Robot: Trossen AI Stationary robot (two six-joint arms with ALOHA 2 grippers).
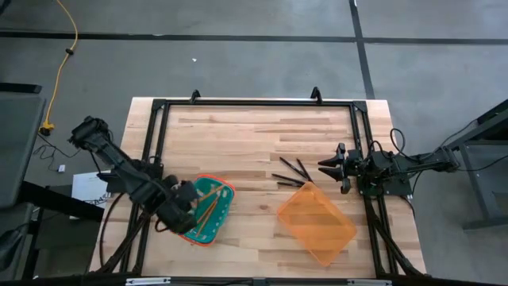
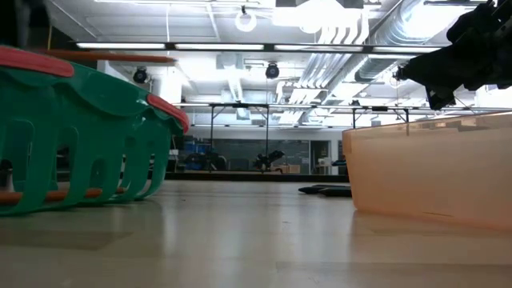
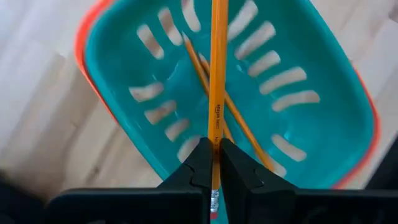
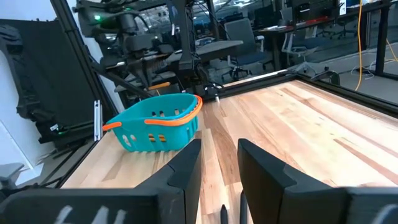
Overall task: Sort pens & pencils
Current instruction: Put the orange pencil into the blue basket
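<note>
Two containers are sitting on your wooden table [image 1: 238,135]: a clear orange bin [image 1: 316,222] toward the right and, smaller, a teal basket [image 1: 208,208] with an orange rim toward the left. You are seeing nothing inside the orange bin in the high view.

Your left gripper [image 3: 214,163] is hovering above the teal basket [image 3: 249,93], its fingers [image 3: 193,168] pressed tight on one of the pencils [image 3: 217,74] — you are pinching that orange-yellow stick near its eraser end, and it is reaching out over the basket's open top. Under it, two more pencils are lying crossed on the basket floor.

Your right gripper [image 1: 327,167] is waiting near the table's right edge, just above the orange bin's far corner in the high view, with its fingers [image 4: 186,171] spread apart and holding nothing.

The pens [image 1: 292,175] — a few thin dark sticks — are lying fanned out on the bare wood between the two containers, just beside the orange bin and close in front of your right gripper. In the low view you are catching them as dark shapes [image 2: 324,190] flat on the tabletop next to the bin wall [image 2: 432,180].
</note>
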